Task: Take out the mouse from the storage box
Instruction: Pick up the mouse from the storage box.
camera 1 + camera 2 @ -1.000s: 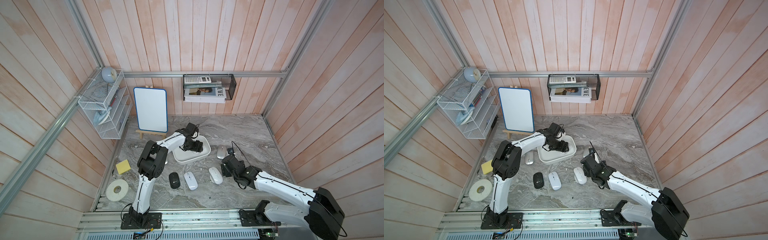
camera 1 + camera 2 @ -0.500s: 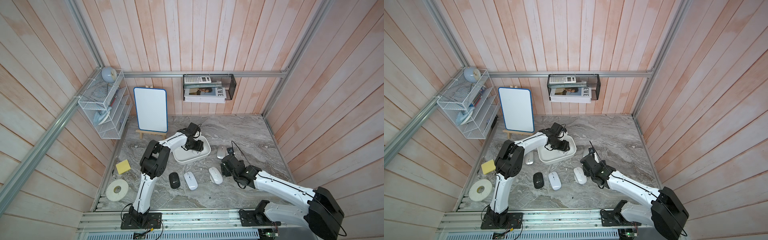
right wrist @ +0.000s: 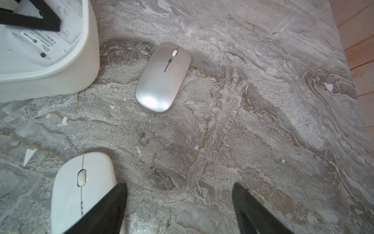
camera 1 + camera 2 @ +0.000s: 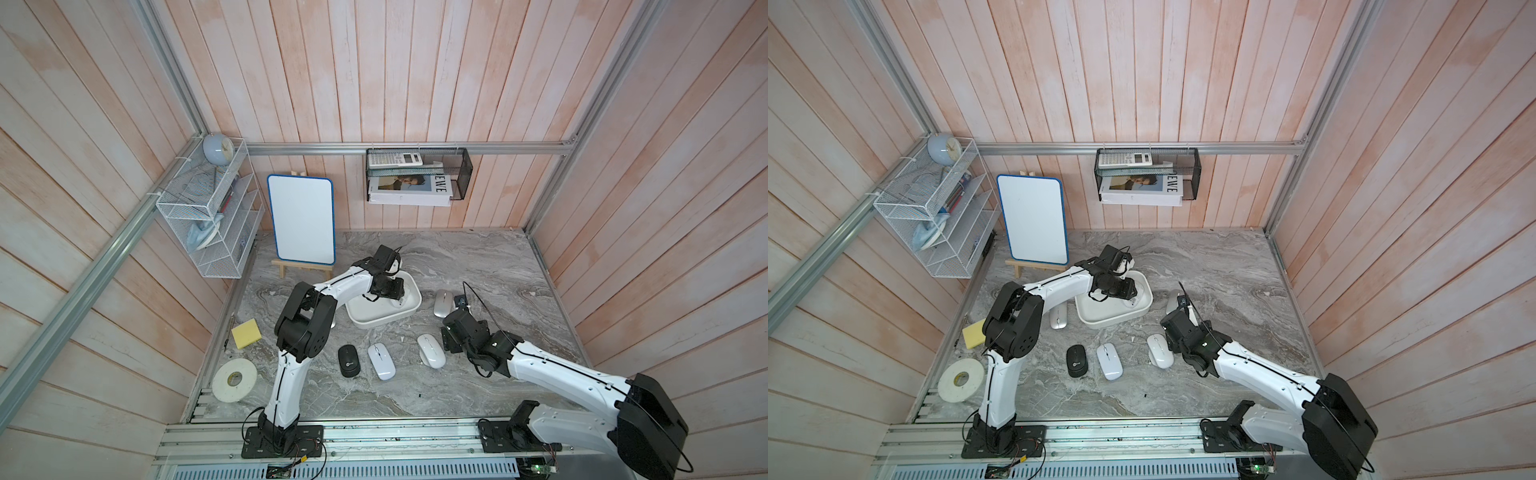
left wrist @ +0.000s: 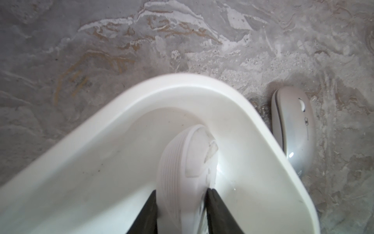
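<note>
White plastic storage box (image 4: 365, 312) at centre of frame in both top views, on the grey marbled tabletop (image 4: 478, 257). Down into its right end: left gripper (image 5: 181, 191).

Left wrist view, lower centre: two black fingers (image 5: 149, 210) pressed against either side of a white mouse (image 5: 186, 162). It stands on its edge inside the box, close to the curved corner of the wall. Right wrist view, upper left: the mouse (image 3: 40, 42) shows its labelled underside, with a finger across it. Lifted off the box floor or resting on it: cannot tell.

Silver mouse (image 3: 162, 79) lies flat on the tabletop just beside the box, outside it, not touching the wall.

In the right wrist view the right gripper (image 3: 179, 186) is spread wide over bare tabletop, nothing between its fingers. One finger overlaps a second white mouse (image 3: 81, 188) at lower left; contact unclear.

Black mouse (image 4: 348, 360) and third white mouse (image 4: 381, 361) side by side, lower centre in a top view.
</note>
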